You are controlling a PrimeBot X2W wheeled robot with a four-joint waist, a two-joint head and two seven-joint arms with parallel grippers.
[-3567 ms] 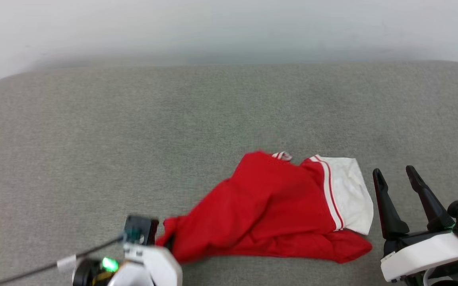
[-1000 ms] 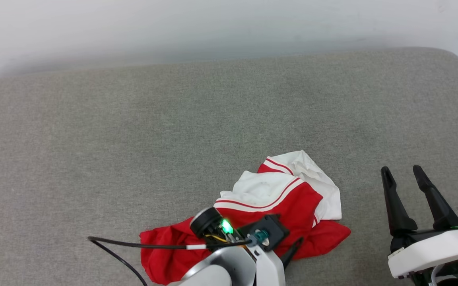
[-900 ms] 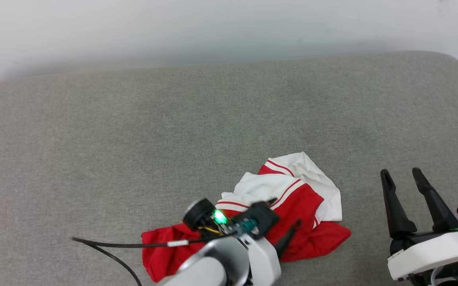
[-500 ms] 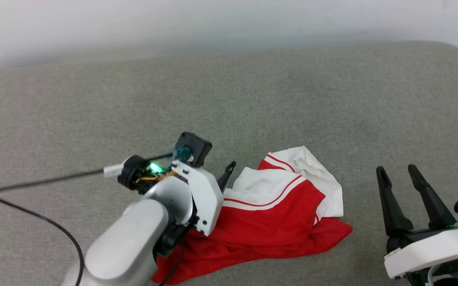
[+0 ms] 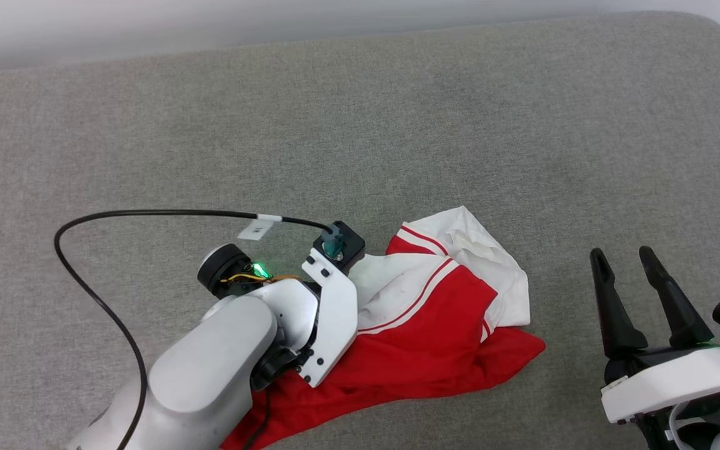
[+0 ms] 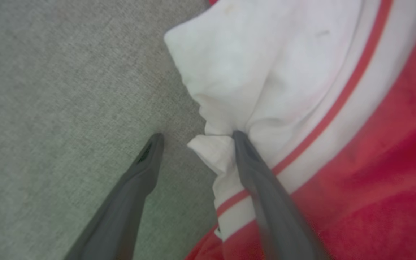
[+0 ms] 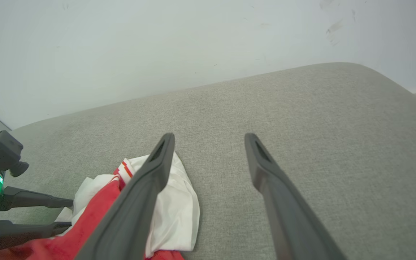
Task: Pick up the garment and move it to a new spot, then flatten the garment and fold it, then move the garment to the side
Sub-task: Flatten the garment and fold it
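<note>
Cable [image 5: 147, 213]: it loops out to the left of the shirt from the left wrist. We take the slack as room for the arm to reach.
Left gripper [image 6: 197, 136]: it sits at the shirt's left edge, pointing down at it. Its jaws stand wide apart and have hold of nothing. One finger is over bare cover just left of the shirt, and we cannot tell whether it touches. The other sits on the white sleeve, where the folds gather as if dented. A small nub of hem pokes up between them. We read this straddle as a set-up for pinching that hem.
Sleeve [image 5: 397, 281]: this is the shirt's upper left part, white with red stripes, lying doubled over the red body. We judge it the handiest loose edge to pull outward.
Shirt [image 5: 435, 337]: it lies crumpled in a heap, red body lowest and both white sleeves bunched on top, with no lettering showing. We judge that flattening is yet to be done and folding waits on it.
Worktop [image 5: 397, 125]: its grey cloth cover lies under the shirt. The broad bare stretch is beyond the shirt's far side, which leaves space to spread the shirt out.
Right gripper [image 5: 621, 252]: it is well to the right of the shirt and apart from it. Its jaws are wide open and empty. We judge it parked clear but ready for the shirt's right side.
</note>
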